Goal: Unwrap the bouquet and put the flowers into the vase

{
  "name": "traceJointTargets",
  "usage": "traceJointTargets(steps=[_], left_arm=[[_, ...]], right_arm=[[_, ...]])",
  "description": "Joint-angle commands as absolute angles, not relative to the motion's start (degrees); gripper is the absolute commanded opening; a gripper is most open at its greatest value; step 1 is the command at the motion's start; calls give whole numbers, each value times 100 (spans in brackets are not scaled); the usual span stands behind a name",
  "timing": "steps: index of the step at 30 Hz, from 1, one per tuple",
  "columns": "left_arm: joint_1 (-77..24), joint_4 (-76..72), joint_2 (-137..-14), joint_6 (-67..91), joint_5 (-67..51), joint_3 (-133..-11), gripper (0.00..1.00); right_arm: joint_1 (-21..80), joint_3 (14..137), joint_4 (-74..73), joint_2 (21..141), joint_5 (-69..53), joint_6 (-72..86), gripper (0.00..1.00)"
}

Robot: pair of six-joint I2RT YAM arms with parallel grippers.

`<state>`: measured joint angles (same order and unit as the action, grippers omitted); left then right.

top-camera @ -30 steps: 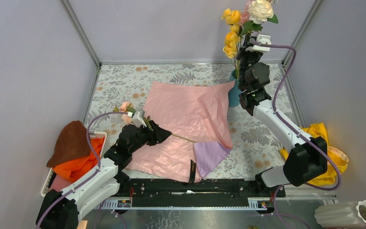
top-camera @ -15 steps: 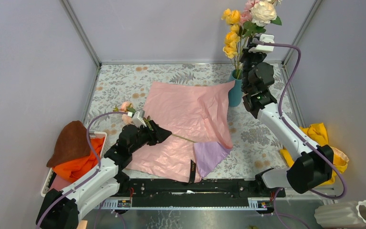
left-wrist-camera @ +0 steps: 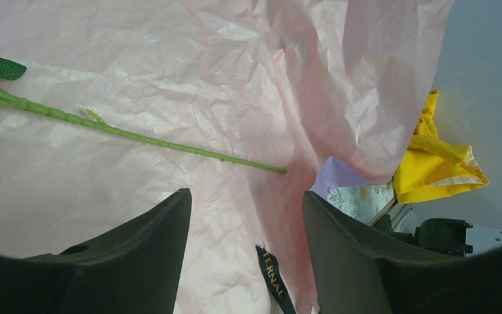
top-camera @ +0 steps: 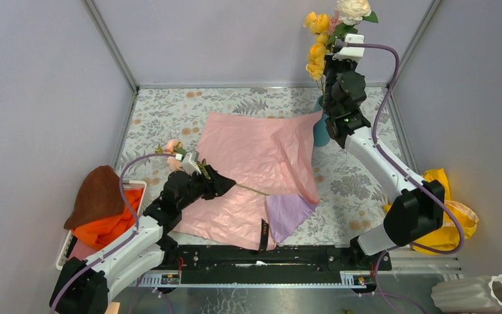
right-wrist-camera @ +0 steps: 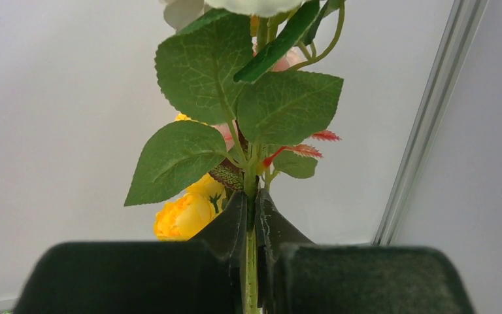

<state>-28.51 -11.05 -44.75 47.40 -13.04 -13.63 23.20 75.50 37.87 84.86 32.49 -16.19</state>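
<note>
Far right of the tabletop: my right hand (right-wrist-camera: 251,219) is clamped on one upright stem (right-wrist-camera: 251,173), topped by a cream rose (top-camera: 353,9). The vase (top-camera: 321,131) stands below that hand. The stem's axis is vertical, so I judge the next move to be straight down. Right arm is nearer. Stem foot is hidden. Left hand (left-wrist-camera: 245,203) is spread and holds nothing, above the paper (top-camera: 255,150). Count: one stem held, one loose stem (left-wrist-camera: 137,136) flat on the paper, yellow blooms (top-camera: 317,52) at the vase (stems uncountable), one teal vase.

Black ribbon (left-wrist-camera: 272,280), gold capitals reading "TERNAL", any earlier letters unclear
</note>
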Motion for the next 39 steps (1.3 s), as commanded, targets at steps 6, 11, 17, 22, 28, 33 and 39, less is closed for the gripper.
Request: traceJointTargets(steps=[6,11,17,22,28,33,39], left_arm=[[-2875,-1592,-4580,4702,-1318,-1267,70],[-2874,-1704,-4698,4720,-1363,-1239,70],[-2873,-1731,-4703,4729,-1358,-1211,70],[-2874,-1731,-4694,4737,-1354,-1196,70],[-2874,-1711,-4665,4755,-1374,-1178,70],[-2874,-1602,-4518,4737,-1313,-1157,70],[-2874,-1646,-4554,4755,-1329,-1151,70]], right_arm=[[2294,8311,3863,8846,3427,-2078,4],[2294,8649,3884,9043,3415,-2283,4],[2293,8501,3874,8993,3402,-2199,4],[2279,7718,4041,8825,3509,-1878,5],[2268,6744,4175,8671,3535,-1275,17],[2268,6286,4193,8483,3518,-974,45],[2268,5932,4154,7994,3506,-786,69]])
